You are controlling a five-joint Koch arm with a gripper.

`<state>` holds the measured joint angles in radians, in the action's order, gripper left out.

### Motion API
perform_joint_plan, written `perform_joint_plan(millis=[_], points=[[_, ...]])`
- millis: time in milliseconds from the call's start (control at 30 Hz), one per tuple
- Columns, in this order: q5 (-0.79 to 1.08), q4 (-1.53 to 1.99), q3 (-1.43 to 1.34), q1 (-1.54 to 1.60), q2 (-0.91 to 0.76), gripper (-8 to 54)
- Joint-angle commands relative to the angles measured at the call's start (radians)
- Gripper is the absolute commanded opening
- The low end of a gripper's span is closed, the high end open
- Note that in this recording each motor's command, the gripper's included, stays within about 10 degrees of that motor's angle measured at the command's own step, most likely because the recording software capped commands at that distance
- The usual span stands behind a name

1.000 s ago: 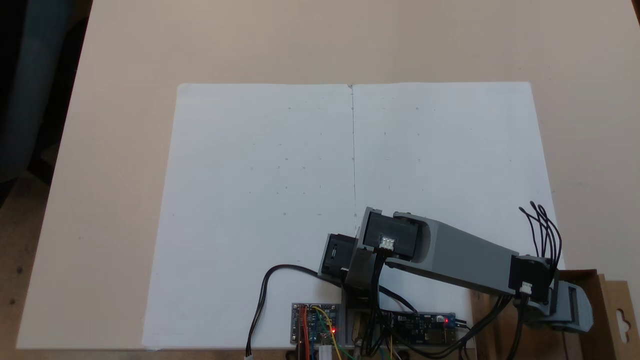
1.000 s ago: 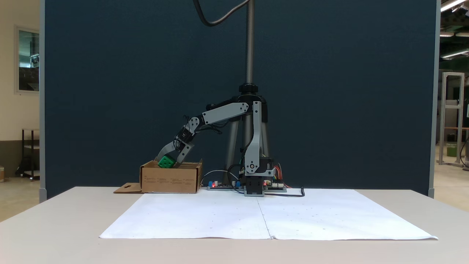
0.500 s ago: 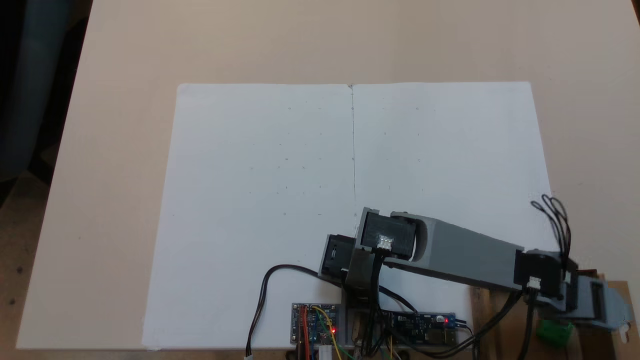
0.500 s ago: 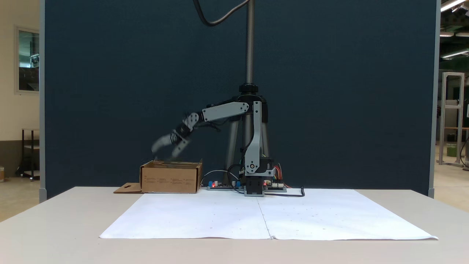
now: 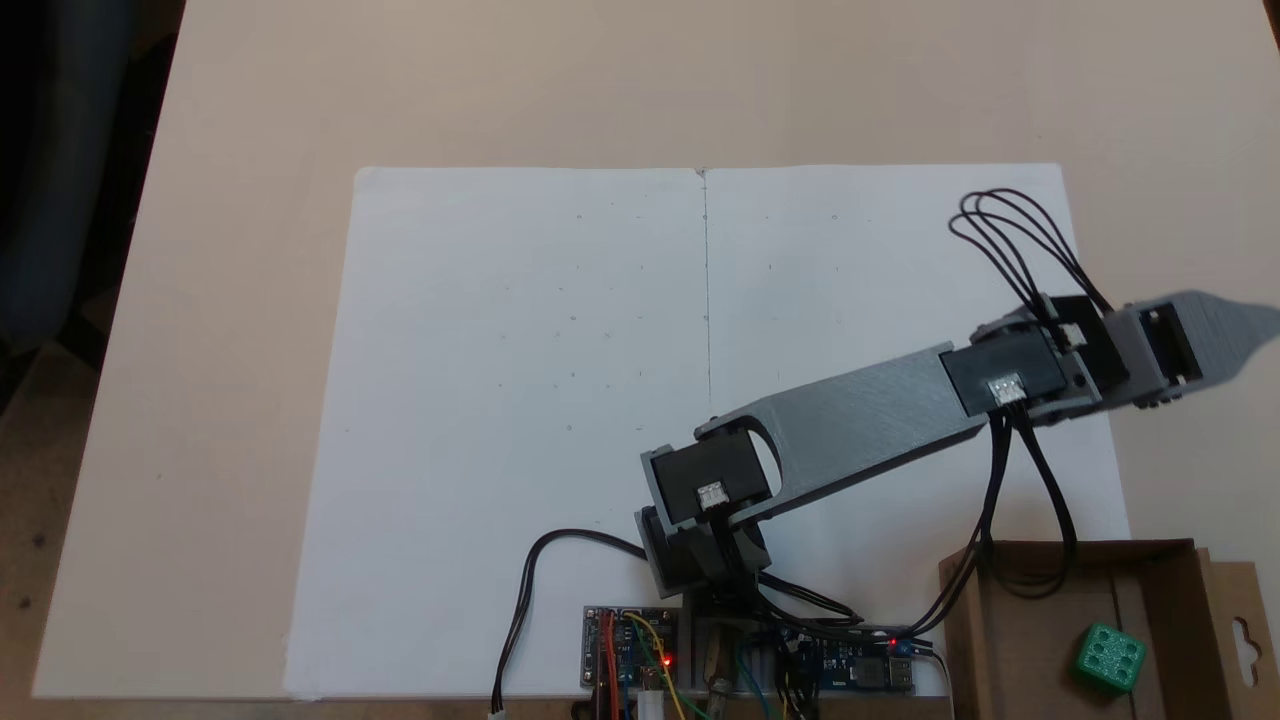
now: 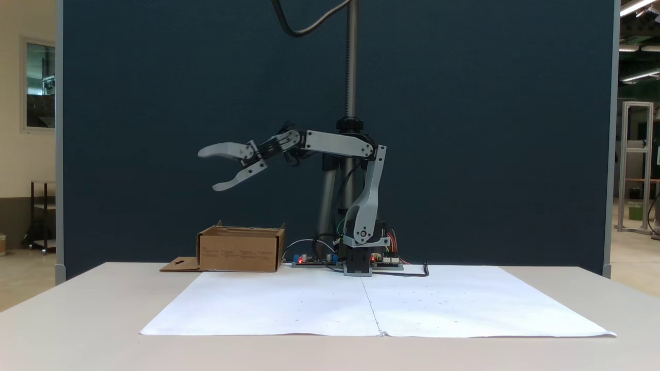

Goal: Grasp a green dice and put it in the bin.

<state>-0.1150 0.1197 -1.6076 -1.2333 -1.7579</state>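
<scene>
The green dice (image 5: 1110, 657) lies on the floor of the bin (image 5: 1030, 650), a low brown cardboard box at the bottom right of a fixed view. From the side, the bin (image 6: 240, 252) stands left of the arm's base and its walls hide the dice. My gripper (image 6: 209, 170) hangs high over the table, off to the side of the bin, open, with nothing between its curved grey jaws. From above, the gripper (image 5: 1255, 335) reaches the right edge of the picture, well clear of the bin.
White paper sheets (image 5: 600, 400) cover the table's middle. Circuit boards (image 5: 630, 650) with wires sit by the arm's base (image 6: 361, 257). The bin's flap (image 6: 178, 265) with a hang-hole lies flat on the table. A tripod pole (image 6: 351, 62) rises behind the arm.
The gripper held the dice at the bin's rim, then opened and the dice dropped into the bin. The arm has since lifted and swung away from the bin.
</scene>
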Motion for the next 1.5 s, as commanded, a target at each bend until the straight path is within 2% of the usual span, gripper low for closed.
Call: perform_joint_plan(millis=[0, 367, 700, 933, 1133, 1467], points=[[-0.075, -0.031, 0.069, 0.078, -0.074, 41.2], [-0.071, -0.032, 0.035, 0.603, -0.155, 43.5], [-0.064, -0.101, -0.285, 1.003, -0.319, 44.8], [-0.025, -0.342, -0.621, 1.092, -0.437, 44.7], [0.101, -0.514, -0.890, 1.132, -0.517, 43.9], [0.114, -0.811, -1.186, 1.175, -0.600, 43.0]])
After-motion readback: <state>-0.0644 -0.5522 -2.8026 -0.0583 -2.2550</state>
